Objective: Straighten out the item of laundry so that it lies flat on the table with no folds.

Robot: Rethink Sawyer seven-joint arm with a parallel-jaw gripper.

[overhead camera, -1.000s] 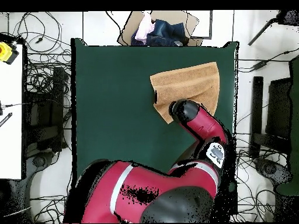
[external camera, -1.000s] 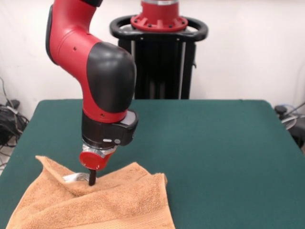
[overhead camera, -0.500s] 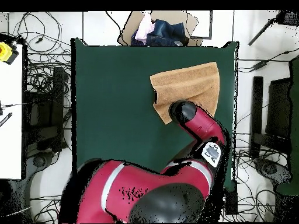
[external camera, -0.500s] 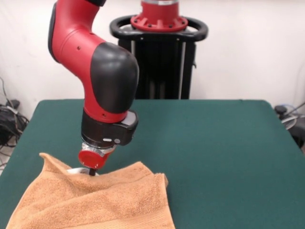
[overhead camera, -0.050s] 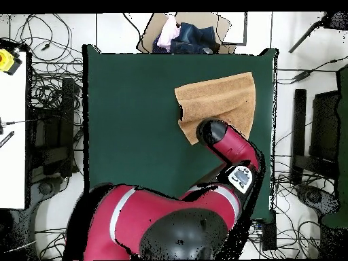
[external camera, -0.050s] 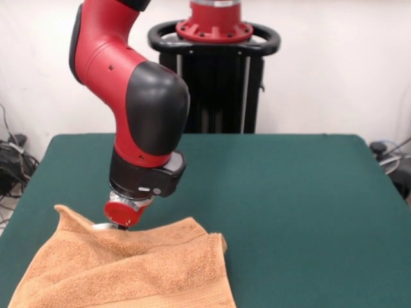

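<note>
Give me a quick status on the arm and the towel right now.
Tool down at the towel's far edge, tips hidden by cloth. Towel bunched, fold ridges showing, not flat. Nothing else on the table.

one orange-tan towel (external camera, -0.050s: 128,269) on the table, and that's the only piece of laundry on the felt. one dark green table (external camera, -0.050s: 289,205) under it. one red and black arm (external camera, -0.050s: 131,96) coming down, carrying one gripper (external camera, -0.050s: 115,226) at its tip. behind it, one black pedestal (external camera, -0.050s: 215,70) with one red cap. from overhead, one cardboard box (overhead camera, -0.050s: 183,34) off the table's far edge, one white side table (overhead camera, -0.050s: 13,129), and one yellow object (overhead camera, -0.050s: 7,61) on it.
</note>
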